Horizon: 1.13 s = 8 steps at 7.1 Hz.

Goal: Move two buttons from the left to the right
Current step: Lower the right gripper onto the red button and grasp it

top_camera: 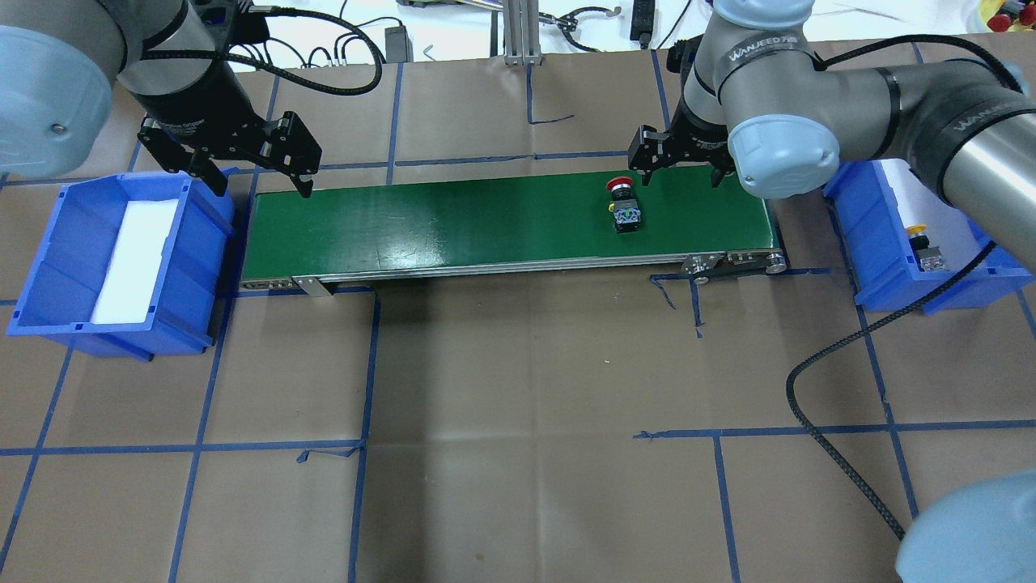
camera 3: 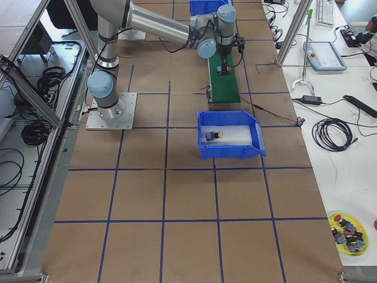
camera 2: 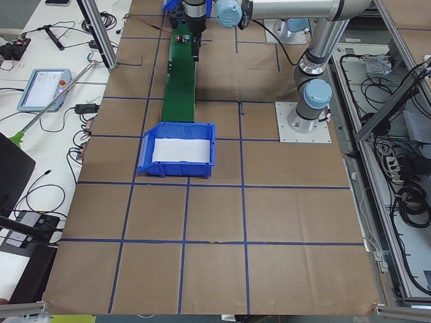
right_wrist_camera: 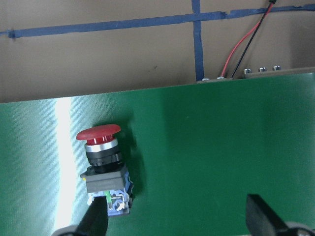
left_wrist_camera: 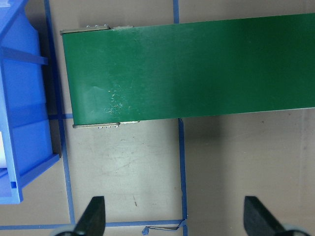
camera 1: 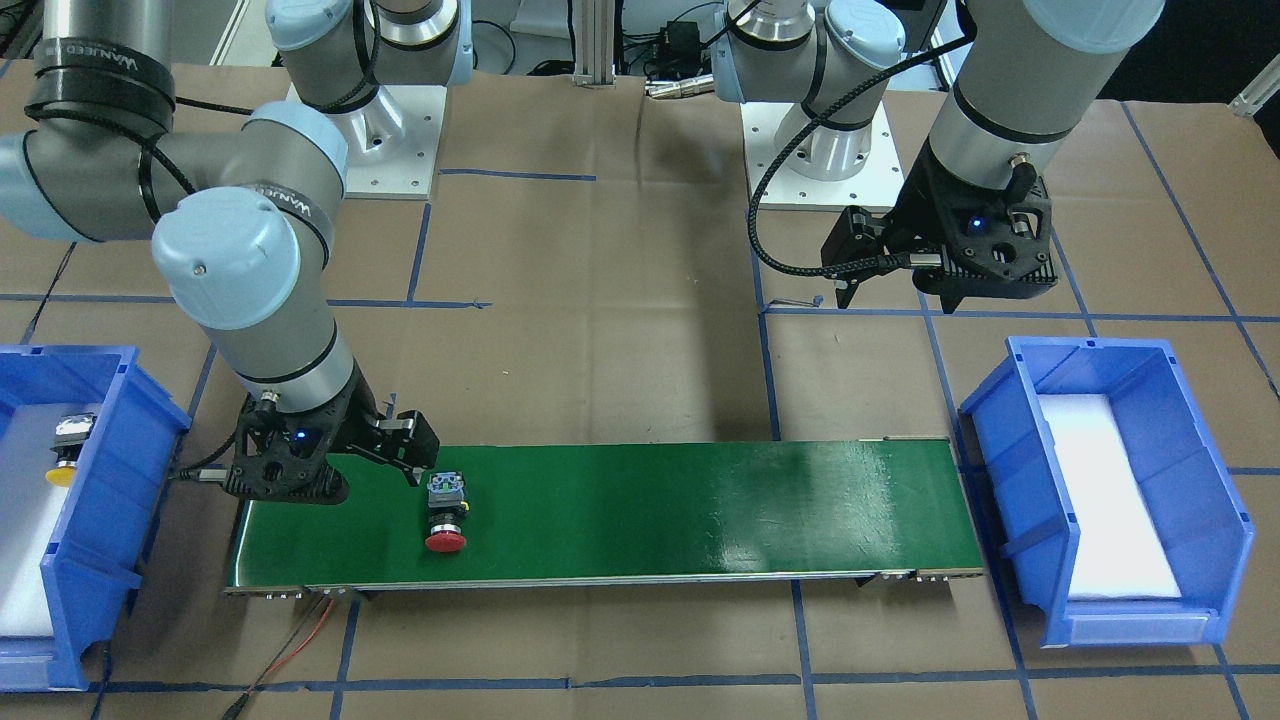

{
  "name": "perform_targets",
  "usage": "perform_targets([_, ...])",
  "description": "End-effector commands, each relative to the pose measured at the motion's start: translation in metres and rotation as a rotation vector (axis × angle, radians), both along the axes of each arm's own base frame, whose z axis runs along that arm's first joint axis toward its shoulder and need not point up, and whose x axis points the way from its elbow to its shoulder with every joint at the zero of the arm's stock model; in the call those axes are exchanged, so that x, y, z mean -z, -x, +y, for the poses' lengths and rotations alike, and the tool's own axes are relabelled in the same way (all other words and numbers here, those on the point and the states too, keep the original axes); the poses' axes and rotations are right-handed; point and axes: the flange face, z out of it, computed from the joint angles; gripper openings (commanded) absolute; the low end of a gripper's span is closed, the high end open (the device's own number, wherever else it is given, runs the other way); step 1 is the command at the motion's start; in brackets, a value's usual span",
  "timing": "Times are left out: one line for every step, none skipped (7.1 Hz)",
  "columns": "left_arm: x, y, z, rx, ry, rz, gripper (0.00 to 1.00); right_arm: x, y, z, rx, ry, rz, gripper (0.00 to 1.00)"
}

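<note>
The red-capped button (top_camera: 624,204) lies on its side near the right end of the green conveyor belt (top_camera: 453,219); it also shows in the front view (camera 1: 445,512) and the right wrist view (right_wrist_camera: 104,167). The yellow-capped button (top_camera: 923,247) lies in the right blue bin (top_camera: 884,271), also seen from the front (camera 1: 68,449). My right gripper (top_camera: 680,170) is open and empty, just behind and right of the red button; in its wrist view (right_wrist_camera: 179,223) the button sits by one fingertip (right_wrist_camera: 94,222). My left gripper (top_camera: 255,180) is open and empty by the belt's left end.
An empty blue bin (top_camera: 48,271) with a white liner stands left of the belt. Blue tape lines cross the brown paper table. A black cable (top_camera: 842,348) loops over the table front right. Red and black wires (right_wrist_camera: 246,39) run from the belt's far right end.
</note>
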Motion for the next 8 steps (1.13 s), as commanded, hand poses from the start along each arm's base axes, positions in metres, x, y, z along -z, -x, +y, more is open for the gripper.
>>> perform_targets([0.0, 0.0, 0.0, -0.001, 0.001, 0.0, 1.0, 0.014, -0.008, -0.008, 0.001, -0.006, -0.063, 0.99])
perform_targets([0.0, 0.0, 0.0, -0.001, 0.001, 0.0, 1.0, 0.022, -0.009, -0.009, 0.014, -0.018, -0.075, 0.99])
perform_targets([0.0, 0.0, 0.0, -0.001, -0.001, 0.0, 1.0, 0.032, -0.009, -0.013, 0.011, -0.031, -0.074, 0.96])
perform_targets([0.0, 0.0, 0.0, -0.001, -0.001, 0.0, 1.0, 0.037, -0.009, -0.017, 0.012, -0.037, -0.071, 0.96])
perform_targets([0.0, 0.0, 0.0, -0.001, -0.001, 0.0, 1.0, 0.043, -0.008, -0.018, 0.012, -0.046, -0.059, 0.94])
perform_targets([0.0, 0.0, 0.0, -0.001, -0.001, 0.0, 1.0, 0.05, -0.008, -0.018, 0.012, -0.058, -0.054, 0.92])
perform_targets([0.0, 0.0, 0.0, -0.001, -0.001, 0.0, 1.0, 0.053, -0.008, -0.016, 0.013, -0.065, -0.054, 0.92])
perform_targets([0.0, 0.0, 0.0, 0.001, -0.001, 0.0, 1.0, 0.056, -0.007, -0.015, 0.01, -0.073, -0.051, 0.9])
